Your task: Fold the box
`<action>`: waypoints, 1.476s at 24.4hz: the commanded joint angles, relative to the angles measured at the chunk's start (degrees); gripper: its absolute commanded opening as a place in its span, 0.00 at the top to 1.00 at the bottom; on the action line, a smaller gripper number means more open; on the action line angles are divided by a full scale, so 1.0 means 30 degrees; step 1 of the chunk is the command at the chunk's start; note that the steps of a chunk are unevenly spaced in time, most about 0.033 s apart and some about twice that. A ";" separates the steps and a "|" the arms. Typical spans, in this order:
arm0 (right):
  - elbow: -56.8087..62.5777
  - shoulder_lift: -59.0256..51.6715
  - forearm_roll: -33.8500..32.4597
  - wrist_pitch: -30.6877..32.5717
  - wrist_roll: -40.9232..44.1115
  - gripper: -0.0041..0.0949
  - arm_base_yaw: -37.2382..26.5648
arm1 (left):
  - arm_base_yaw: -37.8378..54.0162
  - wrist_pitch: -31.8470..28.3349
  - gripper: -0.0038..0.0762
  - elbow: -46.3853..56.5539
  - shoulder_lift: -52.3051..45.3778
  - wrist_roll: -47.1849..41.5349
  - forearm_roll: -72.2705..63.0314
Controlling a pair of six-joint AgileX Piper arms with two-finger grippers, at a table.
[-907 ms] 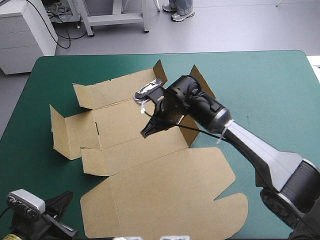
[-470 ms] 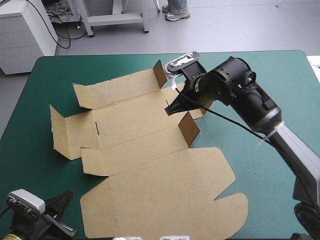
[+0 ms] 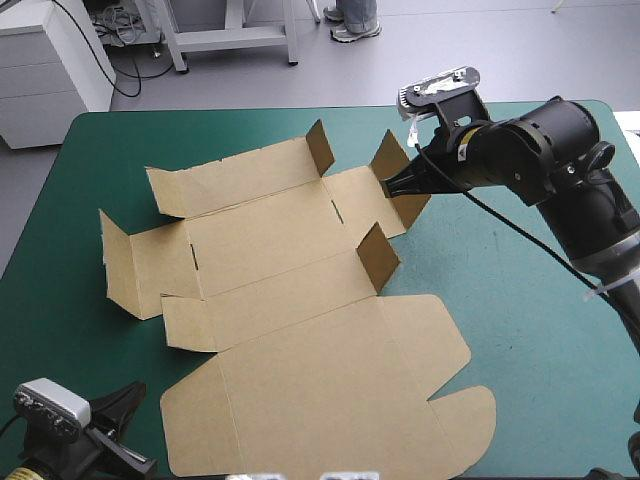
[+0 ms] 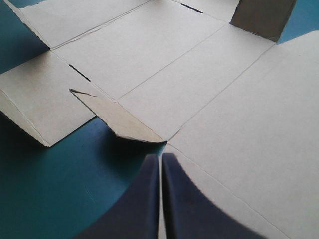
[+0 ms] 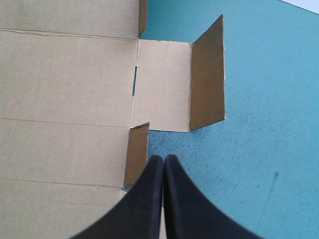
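The brown box (image 3: 270, 290) lies as a cut sheet on the teal-green cover, mostly flat. Its far strip (image 3: 240, 175), left end panel (image 3: 125, 265) and three small flaps on the right side stand partly raised. My right gripper (image 3: 388, 187) hovers shut at the upright right end flap (image 3: 400, 170), holding nothing. From the right wrist, that flap (image 5: 207, 74) stands ahead of the shut gripper (image 5: 163, 158), with a small raised flap (image 5: 137, 149) just beside it. My left gripper (image 3: 128, 402) sits low at the table's near left corner, shut (image 4: 161, 157), pointing at a small raised flap (image 4: 114, 117) of the box (image 4: 199, 84).
Bare teal-green cover (image 3: 530, 330) stretches to the right of the box and along the far edge. The lid panel with its rounded tab (image 3: 470, 415) reaches toward the near edge. A white cabinet (image 3: 45, 65) stands beyond the table's far left corner.
My right gripper has swung from over the middle of the box toward the right, ending at the right end flap. The box and the left gripper have stayed put.
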 commanded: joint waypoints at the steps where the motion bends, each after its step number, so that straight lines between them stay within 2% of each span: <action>1: -0.0560 -0.0672 0.0123 0.0049 -0.0348 0.90 -0.0149 | -0.0116 -0.1285 0.96 -0.0575 0.0288 -0.0092 -0.0088; 2: -0.0560 -0.0643 0.0170 0.0049 -0.0348 0.86 -0.0149 | -0.0116 -0.1285 0.96 -0.0575 0.0288 -0.0092 -0.0088; 7: -0.0529 -0.0643 0.0134 0.0049 -0.1622 0.55 -0.0149 | -0.0116 -0.1285 0.96 -0.0575 0.0288 -0.0092 -0.0088; 9: -0.0529 -0.0643 -0.0024 0.0049 -0.1622 0.47 -0.0149 | -0.0116 -0.1285 0.96 -0.0575 0.0288 -0.0092 -0.0088; 24: -0.0529 0.2582 0.0220 0.0049 -0.1056 0.47 -0.0223 | -0.0116 -0.1285 0.96 -0.0575 0.0288 -0.0092 -0.0088; 36: -0.0340 0.4477 0.1426 0.0049 -0.1228 0.47 -0.0312 | -0.0116 -0.1285 0.96 -0.0575 0.0288 0.0002 -0.0088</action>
